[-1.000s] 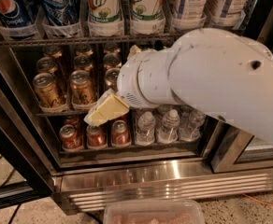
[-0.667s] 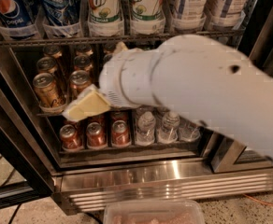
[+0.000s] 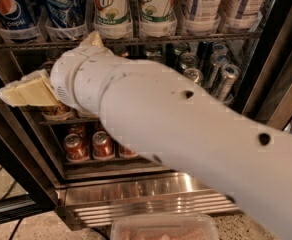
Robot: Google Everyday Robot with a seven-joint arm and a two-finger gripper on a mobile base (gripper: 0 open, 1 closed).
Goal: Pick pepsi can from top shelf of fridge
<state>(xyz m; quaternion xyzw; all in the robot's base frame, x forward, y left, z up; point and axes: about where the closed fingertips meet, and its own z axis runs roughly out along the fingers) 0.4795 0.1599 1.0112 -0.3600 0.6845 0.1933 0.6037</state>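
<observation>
Nearest, the white arm point(image 3: 186, 129) crosses the view. The gripper point(image 3: 26, 91) sits at mid-left, in front of the fridge point(image 3: 136, 194) at middle-rack height, and it is wide open. It holds nothing visible. The pepsi can point(image 3: 10, 9) stands upright at the far left of the top shelf point(image 3: 186, 38), above the gripper and untouched. Reach, grasp and pull-out are all left; early stage.

Warm, dim light; fridge point(image 3: 266, 64) shadowed inside, its steel base point(image 3: 136, 196) glinting; gripper point(image 3: 26, 91) at left brightly lit
</observation>
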